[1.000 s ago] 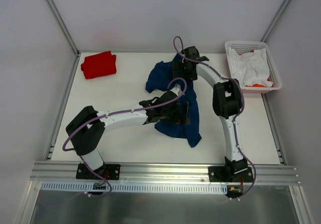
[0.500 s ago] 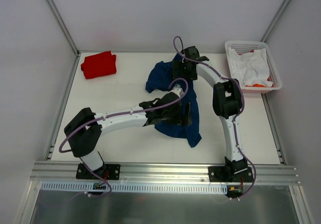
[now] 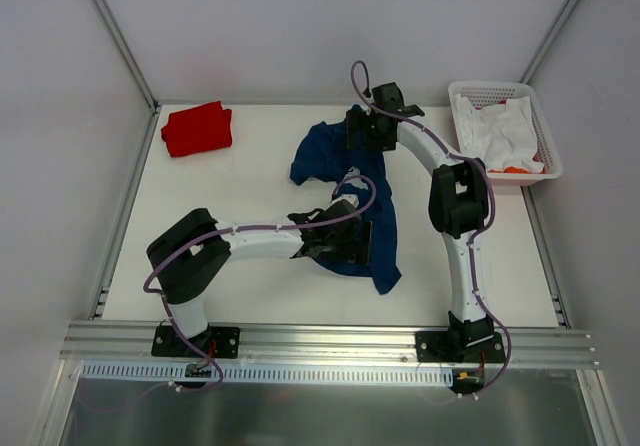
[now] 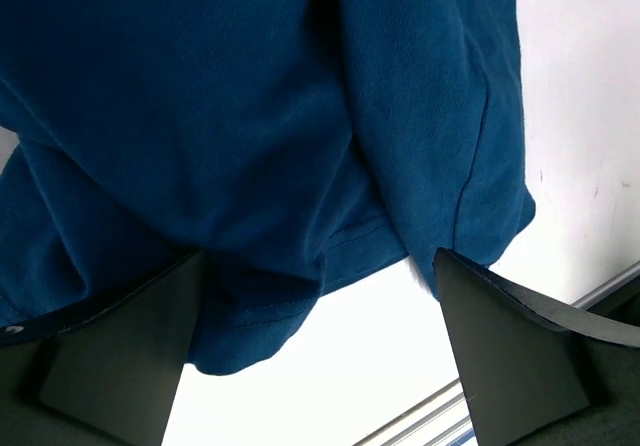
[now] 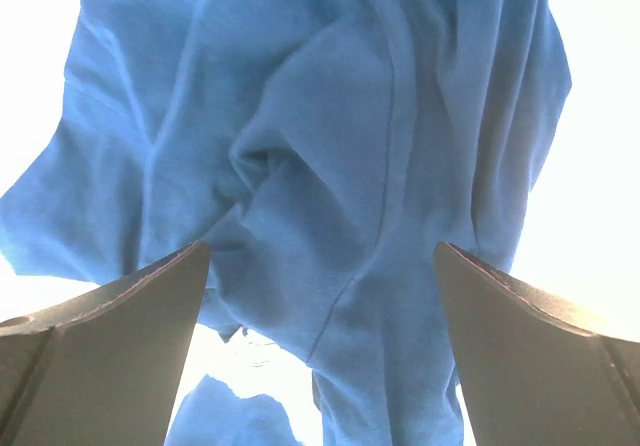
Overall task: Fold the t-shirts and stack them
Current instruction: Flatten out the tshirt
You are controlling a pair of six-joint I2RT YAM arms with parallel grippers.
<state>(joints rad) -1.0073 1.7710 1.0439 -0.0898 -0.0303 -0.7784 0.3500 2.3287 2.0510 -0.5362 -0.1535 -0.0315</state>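
Note:
The navy blue t-shirt lies crumpled in the middle of the table, and its white print is partly hidden. The plain red t-shirt lies folded at the back left. My left gripper is open over the blue shirt's near part. In the left wrist view its jaws straddle the shirt's hem above the white table. My right gripper is open over the shirt's far end. In the right wrist view its jaws stand wide around wrinkled blue cloth and hold nothing.
A white basket with white and orange cloth stands at the back right. A metal rail runs along the near edge. Grey walls close in the left, back and right sides.
My left gripper has moved a little nearer along the blue shirt. My right gripper has shifted slightly toward the back. The shirts have hardly moved.

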